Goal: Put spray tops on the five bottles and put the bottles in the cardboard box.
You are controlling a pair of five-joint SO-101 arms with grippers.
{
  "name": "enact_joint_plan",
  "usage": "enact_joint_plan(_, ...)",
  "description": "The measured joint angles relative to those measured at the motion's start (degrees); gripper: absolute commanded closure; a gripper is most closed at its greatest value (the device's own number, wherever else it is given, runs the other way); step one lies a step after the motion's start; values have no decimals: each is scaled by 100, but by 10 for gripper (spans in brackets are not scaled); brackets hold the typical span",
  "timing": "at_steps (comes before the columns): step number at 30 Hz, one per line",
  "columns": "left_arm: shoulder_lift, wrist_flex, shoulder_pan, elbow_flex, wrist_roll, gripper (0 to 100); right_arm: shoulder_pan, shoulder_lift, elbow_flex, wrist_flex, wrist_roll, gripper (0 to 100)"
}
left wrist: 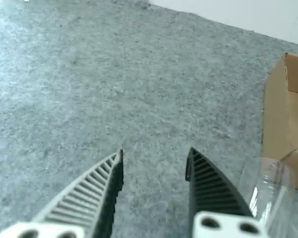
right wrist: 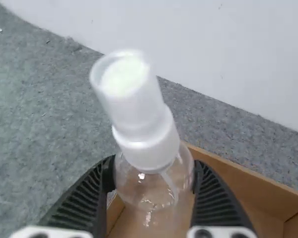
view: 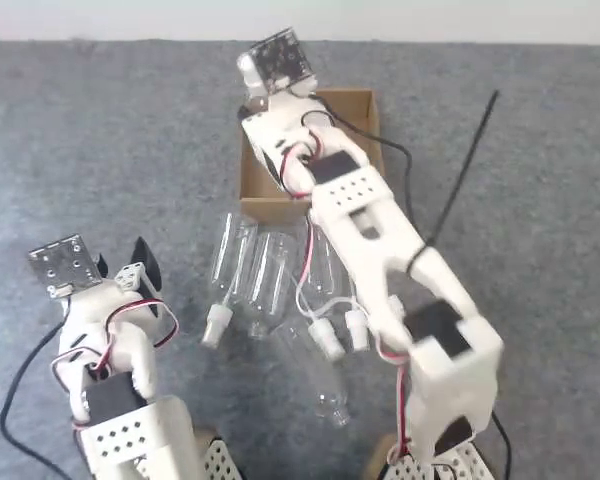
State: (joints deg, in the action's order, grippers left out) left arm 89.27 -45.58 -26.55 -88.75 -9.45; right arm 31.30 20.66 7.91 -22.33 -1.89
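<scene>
right gripper clamps capped bottle over box | left gripper agape, empty | risk: bottle (slick, tilted) could snag the box wall and topple out on release

A clear bottle with a frosted white spray top sits upright, slightly tilted, clamped between the right hand's fingers over a corner of the open brown box. More clear bottles lie on their sides on the grey desk, nearer the robot's base than that hand and beside the left hand. Their white tops point away from the box. The last bottle, farthest from the right hand, shows a clear neck.
</scene>
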Motion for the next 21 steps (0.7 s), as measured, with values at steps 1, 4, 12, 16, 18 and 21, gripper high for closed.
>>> enact_joint_plan(1,0,0,0,0,0,800,-26,273,281,9,123,910)
enact_joint_plan(4,0,0,0,0,0,800,-105,1046,1073,9,369,910)
enact_joint_plan(12,0,0,9,0,0,800,-141,2760,2866,9,580,914)
enact_joint_plan(16,0,0,9,0,0,800,-141,3235,3420,9,598,914)
enact_joint_plan(18,0,0,9,0,0,800,-141,3420,3596,9,607,911)
enact_joint_plan(21,0,0,9,0,0,800,-167,3604,3727,9,624,910)
